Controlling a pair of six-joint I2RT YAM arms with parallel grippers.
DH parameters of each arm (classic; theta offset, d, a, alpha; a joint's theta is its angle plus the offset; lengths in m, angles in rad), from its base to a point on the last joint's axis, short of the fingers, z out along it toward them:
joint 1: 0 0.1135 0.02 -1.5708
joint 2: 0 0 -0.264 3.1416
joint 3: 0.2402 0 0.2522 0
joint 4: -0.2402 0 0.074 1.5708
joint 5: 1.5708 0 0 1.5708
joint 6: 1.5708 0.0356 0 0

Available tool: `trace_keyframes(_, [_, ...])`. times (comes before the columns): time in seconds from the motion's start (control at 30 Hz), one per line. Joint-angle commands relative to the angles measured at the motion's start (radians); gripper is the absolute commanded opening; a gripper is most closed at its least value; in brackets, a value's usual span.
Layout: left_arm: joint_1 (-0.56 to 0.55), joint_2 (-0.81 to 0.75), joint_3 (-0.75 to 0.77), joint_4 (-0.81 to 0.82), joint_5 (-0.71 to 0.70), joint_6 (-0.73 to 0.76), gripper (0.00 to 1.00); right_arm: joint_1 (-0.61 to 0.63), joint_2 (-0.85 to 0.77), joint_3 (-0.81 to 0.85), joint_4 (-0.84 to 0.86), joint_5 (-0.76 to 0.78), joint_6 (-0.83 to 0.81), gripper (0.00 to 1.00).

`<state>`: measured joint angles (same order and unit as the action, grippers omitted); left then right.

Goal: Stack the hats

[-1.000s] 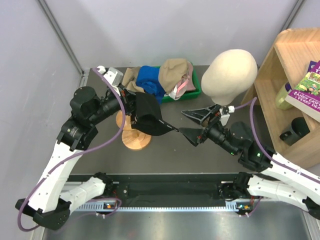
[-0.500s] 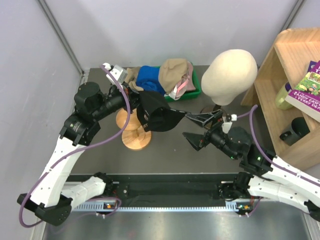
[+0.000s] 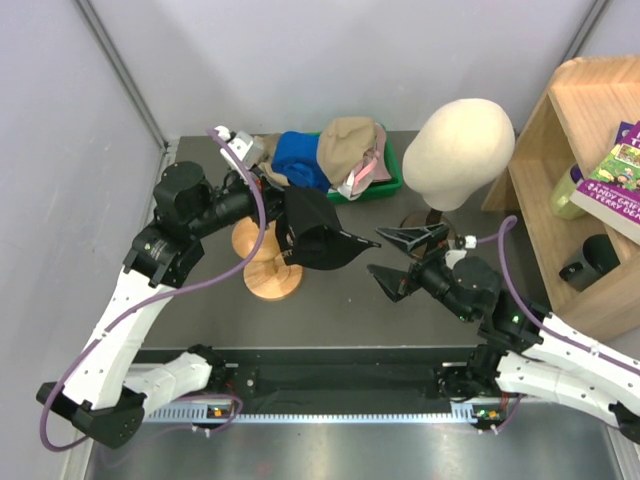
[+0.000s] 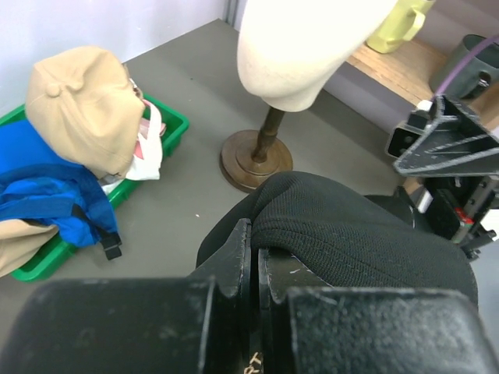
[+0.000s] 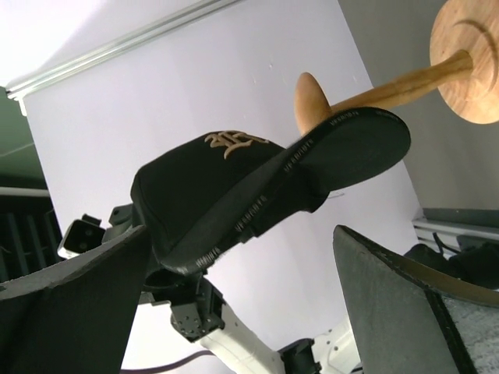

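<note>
Grey table (image 3: 340,300), left gripper (image 4: 255,248) pinching black cap (image 3: 318,238), logo (image 5: 234,141) clear only in right-wrist view

Black cap (image 3: 318,235) with tan logo, held aloft, brim rightward, tan cap (image 3: 350,140) and blue cap (image 3: 300,158) heaped in green tray (image 3: 393,172)

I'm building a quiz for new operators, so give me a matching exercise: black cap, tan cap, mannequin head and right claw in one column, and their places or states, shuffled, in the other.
Column one:
1. black cap
2. tan cap
3. mannequin head
4. right claw

Column two:
A. open, holding nothing
B. on top of the pile in the green tray
C. clamped in the left claw
D. bare, wearing no cap

Pairs: 1-C, 2-B, 3-D, 4-A.
</note>
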<state>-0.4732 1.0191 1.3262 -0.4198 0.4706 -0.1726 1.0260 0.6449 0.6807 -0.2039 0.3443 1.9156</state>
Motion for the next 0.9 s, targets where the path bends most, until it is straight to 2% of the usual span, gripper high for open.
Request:
trace_keyframes(0.0, [-0.004,-0.019,0.005,0.078,0.066,-0.011,0.00,0.016,0.048,-0.012,0.124,0.004,0.034,0.98])
trace_keyframes(0.13, [-0.004,-0.019,-0.004,0.089,0.120,-0.016,0.00,0.016,0.113,-0.021,0.196,-0.024,0.034,0.93])
trace_keyframes(0.23, [-0.004,-0.034,-0.013,0.098,0.138,-0.024,0.00,0.016,0.127,-0.032,0.274,-0.027,0.036,0.78])
trace_keyframes(0.27, [-0.004,-0.040,-0.016,0.098,0.134,-0.021,0.00,0.016,0.127,-0.033,0.279,-0.022,0.034,0.67])
trace_keyframes(0.33, [-0.004,-0.056,-0.024,0.087,0.123,-0.015,0.00,0.016,0.119,-0.038,0.285,-0.007,0.023,0.53])
trace_keyframes(0.37, [-0.004,-0.059,-0.025,0.073,0.109,-0.011,0.00,0.016,0.111,-0.041,0.282,-0.002,0.019,0.38])
trace_keyframes(0.43, [-0.004,-0.073,-0.033,0.059,0.088,-0.011,0.01,0.016,0.093,-0.046,0.273,0.012,0.011,0.24])
trace_keyframes(0.47, [-0.004,-0.077,-0.035,0.049,0.053,-0.013,0.06,0.016,0.088,-0.049,0.267,0.019,0.007,0.11])
trace_keyframes(0.5, [-0.002,-0.082,-0.035,0.027,0.033,-0.013,0.32,0.014,0.081,-0.050,0.262,0.024,0.003,0.04])
trace_keyframes(0.53, [-0.004,-0.092,-0.032,0.007,0.010,-0.007,0.47,0.016,0.062,-0.050,0.253,0.042,-0.006,0.00])
trace_keyframes(0.63, [-0.004,-0.109,-0.009,-0.077,-0.131,0.053,0.78,0.016,0.018,-0.041,0.233,0.100,-0.059,0.00])
trace_keyframes(0.67, [-0.004,-0.114,0.002,-0.101,-0.179,0.067,0.83,0.016,0.004,-0.037,0.225,0.116,-0.081,0.00])
trace_keyframes(0.7, [-0.004,-0.117,0.027,-0.159,-0.304,0.079,0.86,0.016,-0.022,-0.023,0.221,0.133,-0.107,0.00])
trace_keyframes(0.77, [-0.004,-0.117,0.050,-0.209,-0.451,0.107,0.97,0.016,-0.047,0.006,0.158,0.192,-0.206,0.00])
trace_keyframes(0.8, [-0.004,-0.108,0.073,-0.229,-0.654,0.110,0.99,0.016,-0.063,0.046,0.132,0.211,-0.248,0.00])
trace_keyframes(0.87, [-0.004,-0.093,0.096,-0.278,-0.859,0.087,0.99,0.016,-0.077,0.092,0.057,0.275,-0.358,0.00])
